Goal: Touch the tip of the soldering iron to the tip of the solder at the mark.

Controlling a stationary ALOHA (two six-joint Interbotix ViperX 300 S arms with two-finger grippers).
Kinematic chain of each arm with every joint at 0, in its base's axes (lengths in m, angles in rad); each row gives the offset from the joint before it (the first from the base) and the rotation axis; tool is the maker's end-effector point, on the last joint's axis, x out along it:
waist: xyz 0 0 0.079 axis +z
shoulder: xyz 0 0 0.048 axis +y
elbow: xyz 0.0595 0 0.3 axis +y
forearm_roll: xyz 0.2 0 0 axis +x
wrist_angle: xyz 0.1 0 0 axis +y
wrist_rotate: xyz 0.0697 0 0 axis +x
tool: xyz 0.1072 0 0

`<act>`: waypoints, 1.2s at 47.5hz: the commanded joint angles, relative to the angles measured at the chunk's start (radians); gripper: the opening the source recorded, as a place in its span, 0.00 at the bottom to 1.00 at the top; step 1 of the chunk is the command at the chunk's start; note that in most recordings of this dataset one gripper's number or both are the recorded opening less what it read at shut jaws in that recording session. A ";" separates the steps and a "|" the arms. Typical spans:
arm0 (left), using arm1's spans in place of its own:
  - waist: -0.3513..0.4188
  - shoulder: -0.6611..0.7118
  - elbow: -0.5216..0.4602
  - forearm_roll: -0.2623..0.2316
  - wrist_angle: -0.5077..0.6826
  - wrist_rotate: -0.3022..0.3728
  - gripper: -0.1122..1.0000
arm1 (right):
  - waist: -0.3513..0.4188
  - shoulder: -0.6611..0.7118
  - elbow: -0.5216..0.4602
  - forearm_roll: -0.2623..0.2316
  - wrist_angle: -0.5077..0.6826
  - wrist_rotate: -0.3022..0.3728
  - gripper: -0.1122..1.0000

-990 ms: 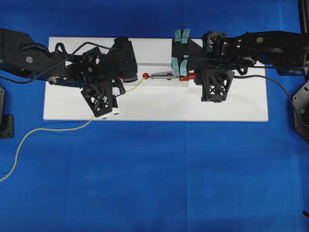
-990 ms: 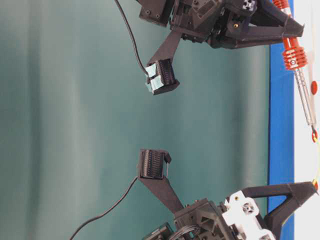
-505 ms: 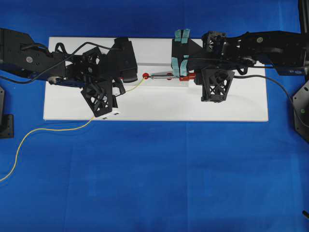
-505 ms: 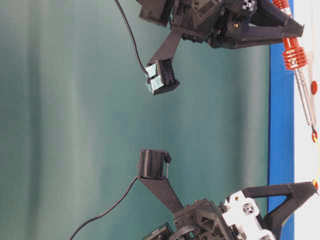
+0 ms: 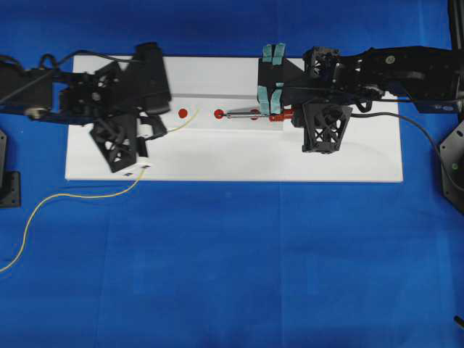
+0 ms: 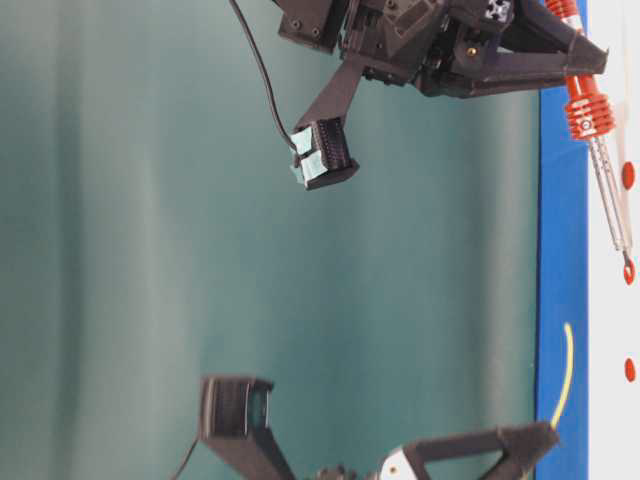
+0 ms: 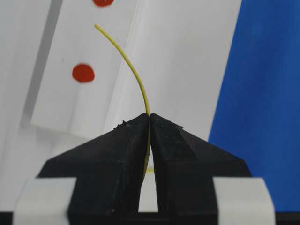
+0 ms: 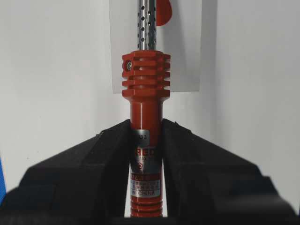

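Solder (image 5: 80,196) is trailing across the blue worktop (image 5: 232,275) at the near edge of the overhead view, curling from the lower left up onto the white board (image 5: 239,156). Left gripper (image 7: 149,123) is pinching the wire between fingers (image 7: 122,145) that are pressed together on it; beyond them a short free length is arching upward, and its tip (image 7: 96,25) is hanging clear of the board, lying between two red dots (image 7: 83,73) in the wrist view without touching either. Seen from overhead, that tip is ending just beside the left dot (image 5: 183,112), well apart from the iron.

Right gripper (image 8: 146,129) is clamping the iron (image 8: 146,140) by its red handle, both fingers (image 8: 103,154) bearing on its sides. Ribbed collar and perforated metal shaft are pointing away from the camera over a pale card on the board. From overhead, the iron (image 5: 250,113) is lying level along the board, its tip resting at the second red dot (image 5: 219,113). Table-level view is showing the same shaft (image 6: 612,200) with its point at a red mark (image 6: 628,270), while the solder (image 6: 565,375) is curving up off the surface some way along from it. Black cord (image 5: 420,134) is running off to the right edge.
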 commanded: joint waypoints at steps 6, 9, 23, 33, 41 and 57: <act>0.002 -0.037 0.009 0.002 -0.043 -0.014 0.12 | -0.002 -0.009 -0.025 -0.003 -0.006 -0.002 0.16; 0.000 -0.034 0.005 0.003 -0.044 -0.012 0.12 | -0.002 -0.011 -0.023 -0.003 -0.006 -0.002 0.16; 0.000 -0.032 0.003 0.002 -0.044 -0.017 0.12 | -0.008 -0.121 0.023 -0.025 0.012 0.008 0.16; 0.000 -0.029 0.002 0.002 -0.046 -0.017 0.12 | -0.011 -0.232 0.103 -0.061 0.037 0.063 0.16; 0.000 -0.028 0.002 0.003 -0.048 -0.020 0.12 | -0.009 -0.296 0.166 -0.084 0.041 0.118 0.16; -0.005 -0.025 -0.005 0.002 -0.048 -0.020 0.12 | -0.009 -0.311 0.187 -0.091 0.037 0.129 0.16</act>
